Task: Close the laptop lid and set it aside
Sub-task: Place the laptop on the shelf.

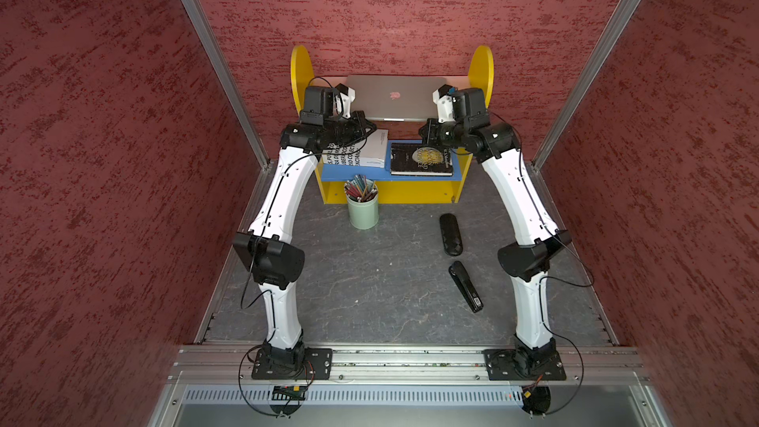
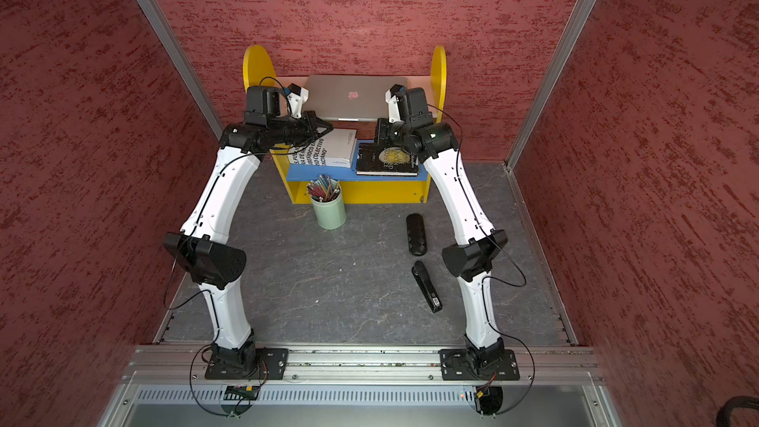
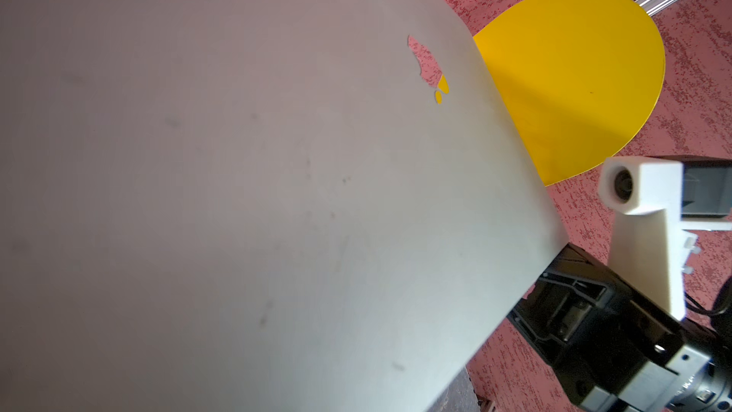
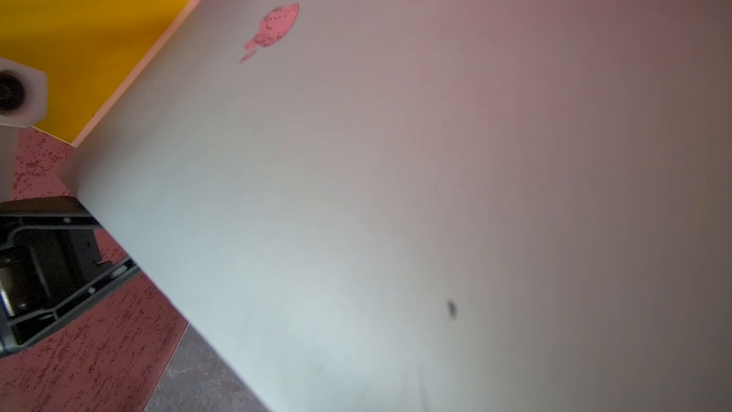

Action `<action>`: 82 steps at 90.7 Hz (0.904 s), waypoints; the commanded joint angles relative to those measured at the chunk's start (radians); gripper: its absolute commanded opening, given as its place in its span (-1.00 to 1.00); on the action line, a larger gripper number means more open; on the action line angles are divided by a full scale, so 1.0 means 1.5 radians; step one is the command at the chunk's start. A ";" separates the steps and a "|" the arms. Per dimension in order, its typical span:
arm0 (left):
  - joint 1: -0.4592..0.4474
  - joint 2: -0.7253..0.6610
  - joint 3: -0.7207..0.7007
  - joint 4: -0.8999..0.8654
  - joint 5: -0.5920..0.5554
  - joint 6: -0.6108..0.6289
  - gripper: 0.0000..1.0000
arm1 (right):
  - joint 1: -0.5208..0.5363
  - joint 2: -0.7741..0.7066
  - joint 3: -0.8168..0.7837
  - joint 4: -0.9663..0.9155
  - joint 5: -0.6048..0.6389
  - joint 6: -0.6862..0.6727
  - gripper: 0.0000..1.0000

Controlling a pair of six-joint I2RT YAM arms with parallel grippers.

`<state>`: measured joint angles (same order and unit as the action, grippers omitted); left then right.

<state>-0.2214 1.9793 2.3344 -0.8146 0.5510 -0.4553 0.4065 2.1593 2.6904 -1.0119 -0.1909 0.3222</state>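
The silver-grey laptop [image 1: 410, 106] [image 2: 328, 100] is at the top shelf of a yellow shelf unit, tilted toward the back wall. Its lid [image 1: 369, 92] is shut, apple logo facing up, and fills both wrist views [image 3: 277, 192] [image 4: 396, 192]. My left gripper [image 1: 362, 123] [image 2: 318, 125] is at the laptop's left front corner, and my right gripper [image 1: 427, 129] [image 2: 380, 131] is at the right front corner. Each is shut on the laptop's edge. The left wrist view shows the right gripper [image 3: 562, 283] at the lid's corner. The right wrist view shows the left gripper [image 4: 79, 239] likewise. The fingertips are hidden by the lid.
The yellow shelf unit [image 1: 302, 71] stands against the red back wall. A white book [image 1: 371, 149] and a black book [image 1: 419, 162] lie on its blue lower shelf [image 1: 353, 173]. On the grey table are a green pencil cup [image 1: 363, 211], a black case [image 1: 450, 234] and a black stapler [image 1: 466, 287].
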 commanded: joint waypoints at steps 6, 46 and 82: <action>0.008 0.019 0.044 0.013 0.010 0.001 -1.00 | -0.014 0.014 0.025 0.056 -0.004 -0.018 -1.00; 0.021 0.044 0.080 0.021 0.026 -0.009 -1.00 | -0.029 0.027 0.036 0.096 -0.015 -0.021 -1.00; 0.022 0.055 0.092 0.026 0.030 -0.015 -1.00 | -0.050 0.031 0.036 0.104 -0.028 -0.011 -1.00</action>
<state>-0.1955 2.0552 2.4428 -0.8104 0.6014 -0.4747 0.3573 2.1925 2.7087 -0.9253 -0.2298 0.3023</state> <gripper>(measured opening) 0.053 0.072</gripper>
